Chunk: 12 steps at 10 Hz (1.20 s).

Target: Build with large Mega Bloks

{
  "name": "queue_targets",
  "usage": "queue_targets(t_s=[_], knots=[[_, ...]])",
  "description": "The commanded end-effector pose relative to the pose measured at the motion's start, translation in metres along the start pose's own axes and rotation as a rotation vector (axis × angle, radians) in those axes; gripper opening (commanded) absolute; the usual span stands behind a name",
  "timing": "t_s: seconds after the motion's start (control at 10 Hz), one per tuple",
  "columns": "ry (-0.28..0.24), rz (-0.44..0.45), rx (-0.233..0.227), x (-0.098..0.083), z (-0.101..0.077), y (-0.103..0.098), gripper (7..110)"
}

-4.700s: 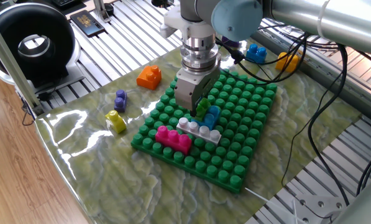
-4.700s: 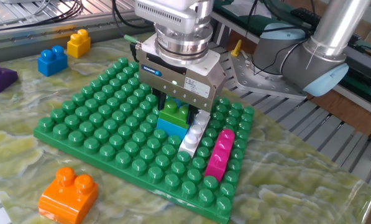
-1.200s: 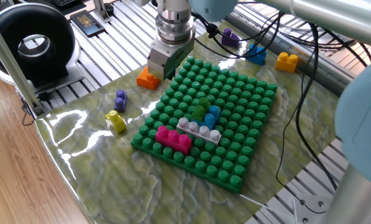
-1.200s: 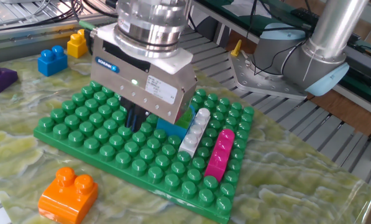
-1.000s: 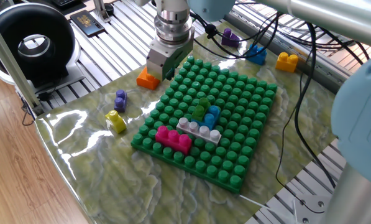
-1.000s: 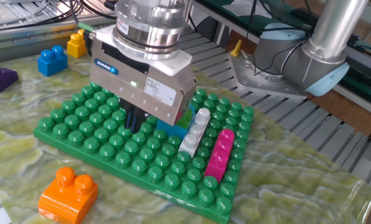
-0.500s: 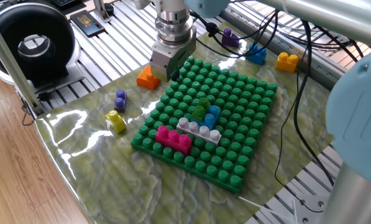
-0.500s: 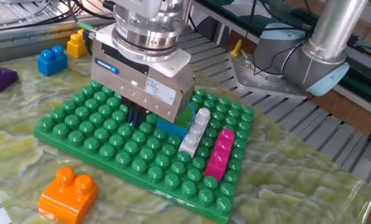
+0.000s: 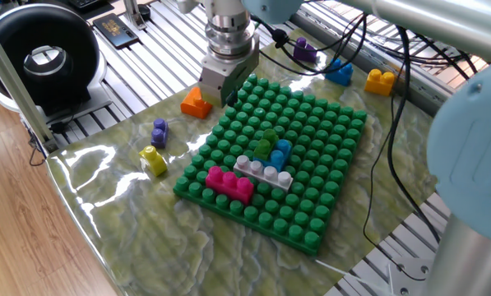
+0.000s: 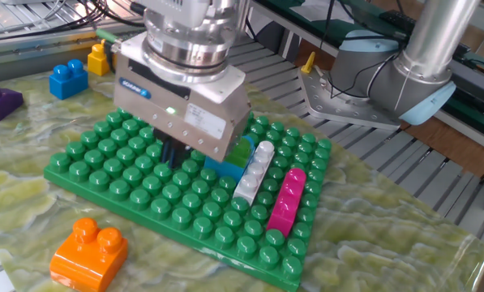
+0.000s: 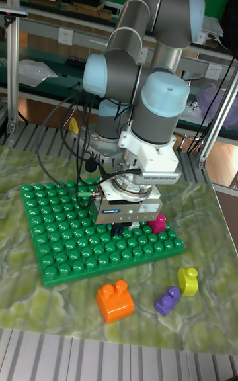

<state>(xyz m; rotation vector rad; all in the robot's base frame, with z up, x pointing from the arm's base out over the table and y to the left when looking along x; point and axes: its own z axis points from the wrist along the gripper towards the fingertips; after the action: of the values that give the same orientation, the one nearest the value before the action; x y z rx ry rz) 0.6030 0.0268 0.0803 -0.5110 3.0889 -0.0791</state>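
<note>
We see the gripper (image 9: 214, 97) hanging low over the inner part of the big green baseplate (image 9: 327, 148), several rows of studs away from the orange brick (image 9: 196, 103). Its dark fingers (image 10: 174, 152) point straight down, nearly closed, with nothing between them.

On the baseplate sits a little group of bricks. The magenta brick (image 9: 229, 182) is near the front edge. The long white-grey brick (image 9: 264, 172) lies just behind it. A light blue brick (image 9: 280, 153) and a small green brick (image 9: 266, 143) sit behind that, close together.

On the mat, off the plate, we see a yellow brick (image 9: 154, 159) and a small purple brick (image 9: 159, 131) near each other. Far back lie another purple brick (image 9: 304, 51), a blue brick (image 9: 339, 71) and a yellow-orange brick (image 9: 380, 80).
</note>
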Motion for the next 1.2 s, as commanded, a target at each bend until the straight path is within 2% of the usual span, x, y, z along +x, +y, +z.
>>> queue_targets(t_s=[0.0,0.4,0.6,0.7,0.8,1.0,1.1], knots=[[-0.052,0.002,-0.043,-0.036,0.008,0.006,7],[-0.068,0.066,-0.066,-0.082,0.008,0.041,7],[-0.084,0.094,-0.105,-0.096,0.007,0.061,7],[-0.088,0.114,-0.133,-0.100,0.006,0.072,7],[-0.086,0.126,-0.127,-0.100,0.008,0.076,7],[-0.094,0.204,-0.183,-0.100,0.014,0.108,7],[-0.091,0.201,-0.146,-0.098,0.016,0.099,7]])
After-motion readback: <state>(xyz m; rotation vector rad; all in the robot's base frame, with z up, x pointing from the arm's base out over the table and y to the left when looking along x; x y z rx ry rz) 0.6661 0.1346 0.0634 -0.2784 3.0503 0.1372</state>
